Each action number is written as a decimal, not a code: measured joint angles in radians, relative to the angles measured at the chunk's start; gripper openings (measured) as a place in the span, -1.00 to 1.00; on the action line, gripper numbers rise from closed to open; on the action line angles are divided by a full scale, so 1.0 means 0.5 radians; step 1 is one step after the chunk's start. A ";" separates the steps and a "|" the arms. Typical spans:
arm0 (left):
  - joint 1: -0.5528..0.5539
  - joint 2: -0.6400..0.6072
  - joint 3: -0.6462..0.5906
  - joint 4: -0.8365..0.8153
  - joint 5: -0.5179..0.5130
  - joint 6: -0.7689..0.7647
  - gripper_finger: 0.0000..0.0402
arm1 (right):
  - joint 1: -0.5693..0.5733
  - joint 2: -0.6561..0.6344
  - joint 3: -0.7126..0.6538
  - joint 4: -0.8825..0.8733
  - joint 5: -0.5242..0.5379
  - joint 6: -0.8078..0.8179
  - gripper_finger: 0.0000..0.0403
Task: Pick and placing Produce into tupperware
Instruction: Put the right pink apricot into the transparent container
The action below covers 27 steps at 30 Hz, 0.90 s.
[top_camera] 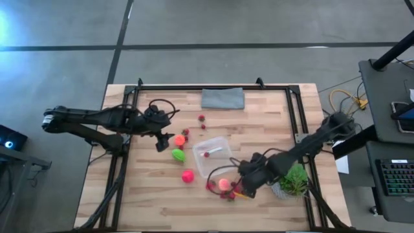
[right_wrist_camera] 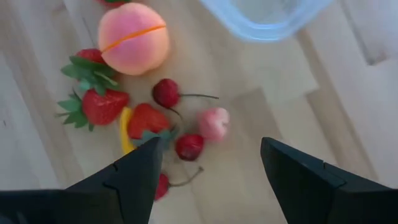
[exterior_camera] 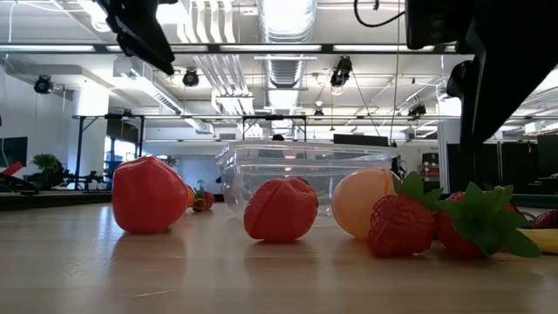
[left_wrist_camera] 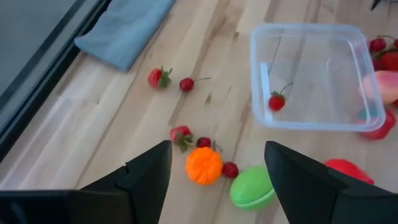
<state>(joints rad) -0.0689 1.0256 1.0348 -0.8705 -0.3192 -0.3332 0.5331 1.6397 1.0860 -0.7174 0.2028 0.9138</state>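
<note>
Jaws parted and empty, the left gripper (left_wrist_camera: 214,180) hangs above an orange ball (left_wrist_camera: 204,165) and a green ball (left_wrist_camera: 252,187), while the right gripper (right_wrist_camera: 208,171) — equally spread, holding nothing — hovers over strawberries (right_wrist_camera: 102,104), cherries (right_wrist_camera: 188,146) and a peach ball (right_wrist_camera: 134,40). Between them the clear tupperware (top_camera: 211,155) sits mid-table with one cherry (left_wrist_camera: 277,101) inside — its corner cut off in the right wrist view. A grey cloth (top_camera: 222,98) lies at the far edge.
</note>
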 joint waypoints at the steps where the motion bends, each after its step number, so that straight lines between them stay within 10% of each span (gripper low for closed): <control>1: 0.000 -0.015 -0.022 -0.002 0.000 0.000 0.21 | 0.000 0.046 0.029 -0.004 0.000 0.000 0.32; 27: 0.000 -0.038 -0.059 0.004 0.001 0.124 0.21 | -0.099 0.343 0.017 0.042 -0.096 -0.084 0.10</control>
<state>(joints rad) -0.0689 1.0065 1.0054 -0.8684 -0.3187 -0.2714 0.4837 1.8114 1.0945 -0.6963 0.1549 0.8719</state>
